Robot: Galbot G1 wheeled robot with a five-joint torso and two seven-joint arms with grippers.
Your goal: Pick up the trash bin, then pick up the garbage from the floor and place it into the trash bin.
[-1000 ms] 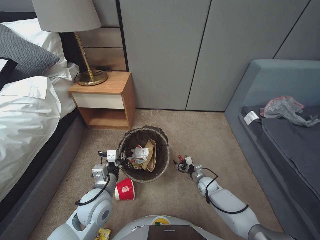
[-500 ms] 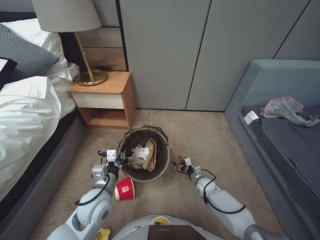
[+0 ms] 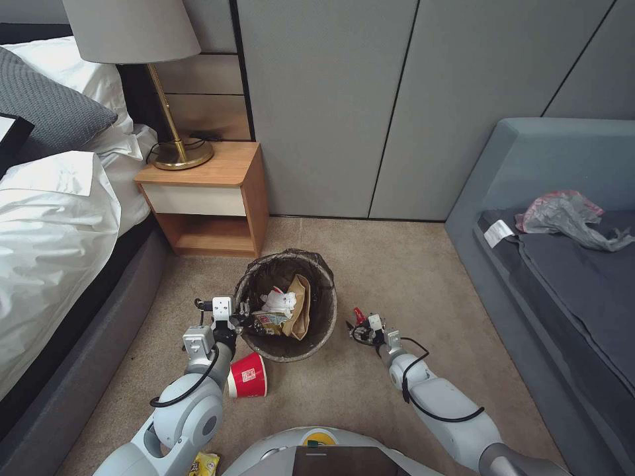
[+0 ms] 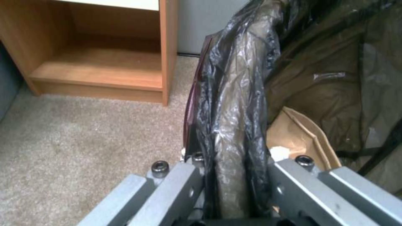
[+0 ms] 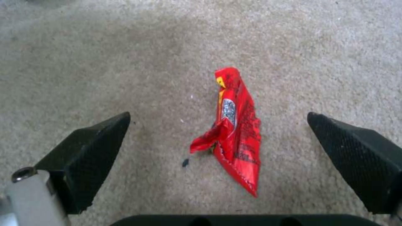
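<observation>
Moved: since a second ago the right arm has lowered slightly toward the carpet, while the left arm and the bin keep their places.
Right gripper: the right gripper (image 5: 218, 138) hangs low over the carpet (image 5: 105, 62), fingers (image 5: 90, 147) spread wide apart, the red wrapper (image 5: 234, 131) lying between them.
Left gripper: the left gripper (image 4: 232, 185) is clamped on the rim of the trash bin (image 3: 286, 304), pinching the bag liner (image 4: 234, 94).
Step in hand: picking up the wrapper, I judge.
How to do it well: come straight down so both fingertips reach the carpet, then close across the wrapper's narrow width; it is thin and may slip.
Wrapper look: small, crumpled, red foil with a yellow mark, flat on the floor just right of the bin.
Bin look: round, dark-lined, holding a brown paper bag (image 3: 299, 305) and white tissue (image 3: 278, 301).
Left on floor: a red paper cup (image 3: 248, 375) and a yellow wrapper (image 3: 204, 464).
</observation>
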